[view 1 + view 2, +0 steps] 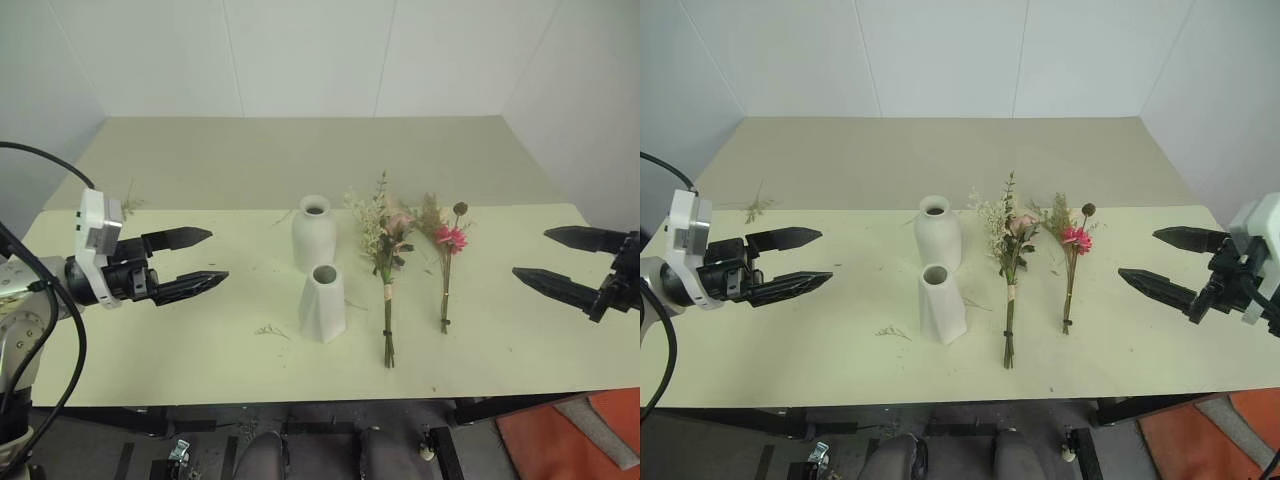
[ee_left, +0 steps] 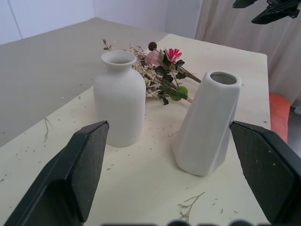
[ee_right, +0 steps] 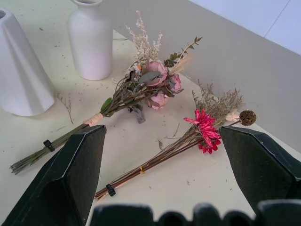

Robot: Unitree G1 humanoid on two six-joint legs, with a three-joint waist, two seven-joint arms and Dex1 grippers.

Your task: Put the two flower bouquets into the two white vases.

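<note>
Two white vases stand upright mid-table: a rounded bottle-shaped vase (image 1: 314, 233) behind, and an angular tapering vase (image 1: 323, 302) in front of it. To their right lie the fuller bouquet (image 1: 386, 260) of white sprigs, pink roses and green leaves with tied stems, and further right the thin bouquet (image 1: 446, 255) with a bright pink flower and a brown seed head. Both lie flat, stems toward me. My left gripper (image 1: 200, 260) hovers open left of the vases, holding nothing. At the table's right edge my right gripper (image 1: 550, 258) hovers open and empty, right of the thin bouquet.
The pale yellow table (image 1: 150, 350) carries small dried scraps, one sprig (image 1: 270, 330) left of the angular vase. A second, greyer table surface (image 1: 300, 160) extends behind. White walls enclose the back and sides. An orange patch of floor (image 1: 570, 440) lies beyond the front right corner.
</note>
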